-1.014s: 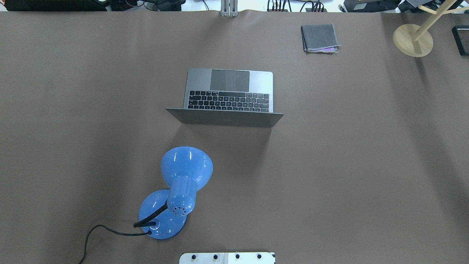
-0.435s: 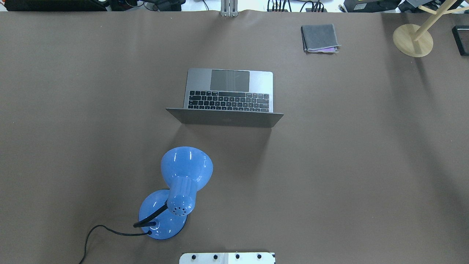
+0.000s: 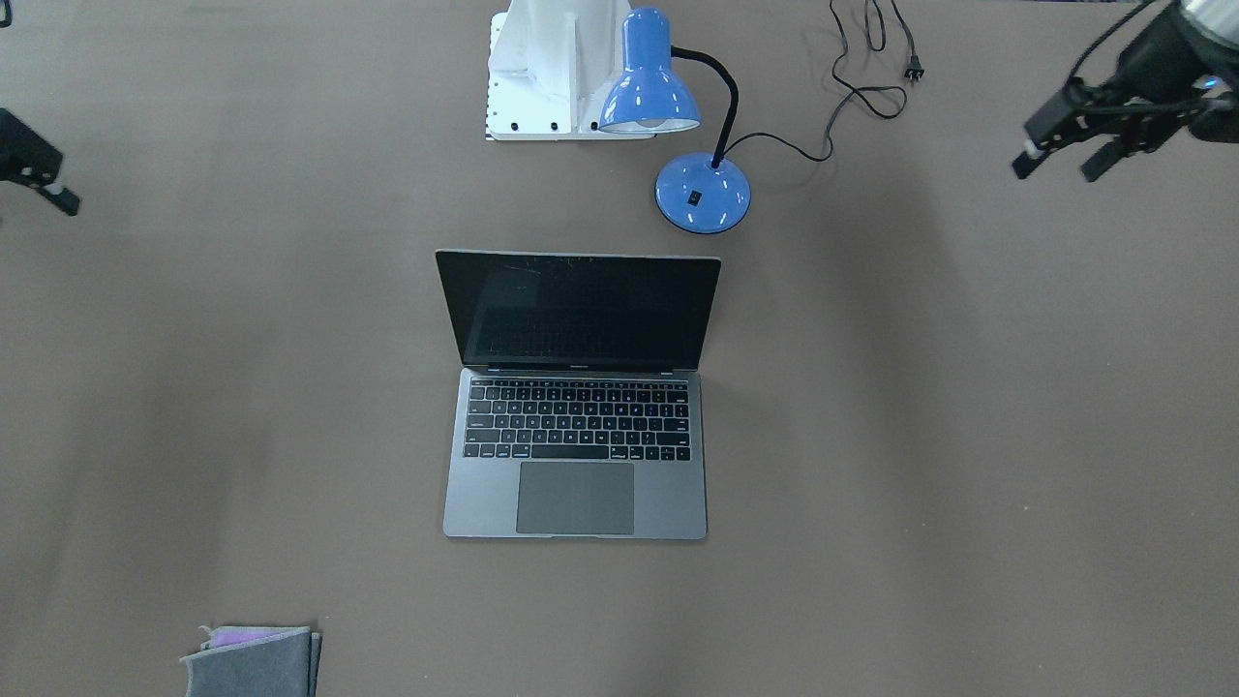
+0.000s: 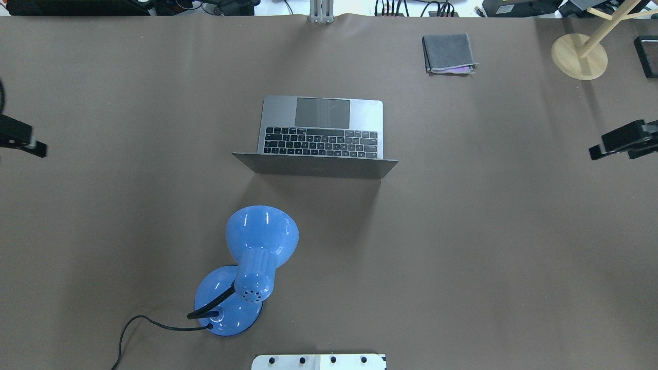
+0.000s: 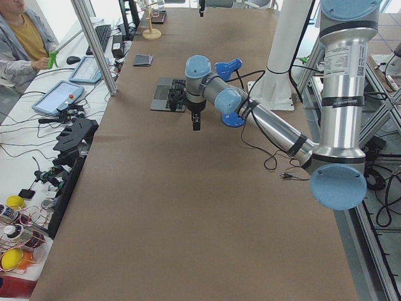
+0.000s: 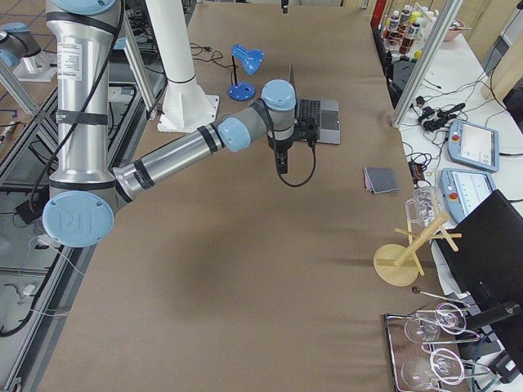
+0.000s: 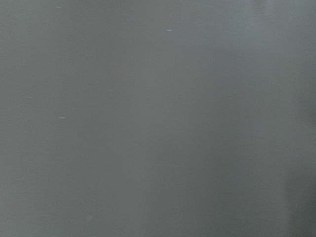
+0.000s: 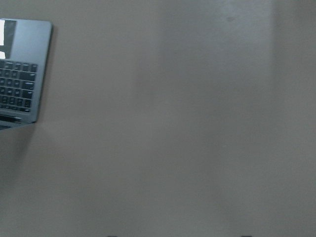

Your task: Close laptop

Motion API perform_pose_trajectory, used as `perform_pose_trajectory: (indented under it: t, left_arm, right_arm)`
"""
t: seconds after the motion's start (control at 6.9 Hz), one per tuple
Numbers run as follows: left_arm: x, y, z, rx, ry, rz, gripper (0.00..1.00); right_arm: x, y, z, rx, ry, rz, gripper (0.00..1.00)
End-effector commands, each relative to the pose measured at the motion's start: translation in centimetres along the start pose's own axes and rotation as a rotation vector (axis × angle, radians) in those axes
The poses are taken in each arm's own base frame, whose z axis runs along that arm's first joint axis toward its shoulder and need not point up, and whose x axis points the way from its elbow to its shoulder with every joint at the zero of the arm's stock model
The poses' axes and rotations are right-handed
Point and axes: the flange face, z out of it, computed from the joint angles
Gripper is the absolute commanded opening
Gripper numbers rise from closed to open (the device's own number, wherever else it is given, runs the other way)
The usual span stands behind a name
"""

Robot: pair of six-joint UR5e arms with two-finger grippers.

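Both grippers have been brought into the overhead view since a moment ago, when neither was seen there: the left gripper [image 3: 1055,172] is now found at one side edge and the right gripper [image 4: 611,154] at the opposite one. Nothing else on the table [image 4: 462,231] has been shifted.

The left gripper's fingers [image 3: 1026,160] are seen spread apart in the front-facing view, and nothing is held between them. The right gripper's two fingers are likewise seen parted in the overhead view, and nothing is gripped. Both grippers are held above bare table surface.

The laptop [image 4: 321,128] is found between the two grippers, well apart from each. It is open, with the lid raised close to upright and the dark screen turned away from the robot; the keyboard and trackpad are laid flat on the table. Only one corner of it is caught at the edge of the right wrist view.

A blue desk lamp [image 4: 247,272] is set nearer the left gripper than the right, on the robot's side of the laptop. A folded grey cloth [image 4: 448,53] is placed on the right gripper's side, farther from the robot than the laptop.
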Motion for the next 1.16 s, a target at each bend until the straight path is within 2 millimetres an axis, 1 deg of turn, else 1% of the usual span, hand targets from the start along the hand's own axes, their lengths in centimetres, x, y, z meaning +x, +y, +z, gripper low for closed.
perform_pose_trajectory:
  t: [0.0,0.14,0.29,0.43,0.58,0.72,0.87,1.01]
  left_arm:
    - [11.8,3.1,6.1,-0.068,0.029,-0.076,0.29]
    - [15.3,3.7,8.5,-0.078,0.027,-0.084,0.02]
    - [17.0,4.2,9.8,-0.093,0.027,-0.071,0.00]
    - [18.6,4.9,11.5,-0.095,0.016,-0.066,0.00]
    - [21.4,5.4,13.6,-0.090,0.009,-0.051,0.00]
    - [22.5,5.3,14.5,-0.091,0.005,-0.055,0.00]
    - [22.6,5.0,14.9,-0.092,0.003,-0.056,0.00]
    - [23.1,4.7,15.2,-0.092,0.003,-0.056,0.00]
  right_arm:
    - [-10.9,1.7,3.5,-0.017,-0.062,0.088,0.08]
    - [-15.1,3.0,6.3,-0.024,-0.057,0.099,0.00]
    - [-18.9,4.1,7.8,-0.029,-0.075,0.106,0.00]
    - [-21.7,5.3,9.1,-0.041,-0.089,0.112,0.00]
    - [-24.3,6.0,10.6,-0.030,-0.088,0.114,0.00]
    - [-25.6,5.4,12.0,-0.019,-0.079,0.114,0.00]
    - [-26.5,4.6,13.0,-0.018,-0.075,0.114,0.00]
    - [-26.9,4.2,13.5,-0.015,-0.071,0.116,0.00]
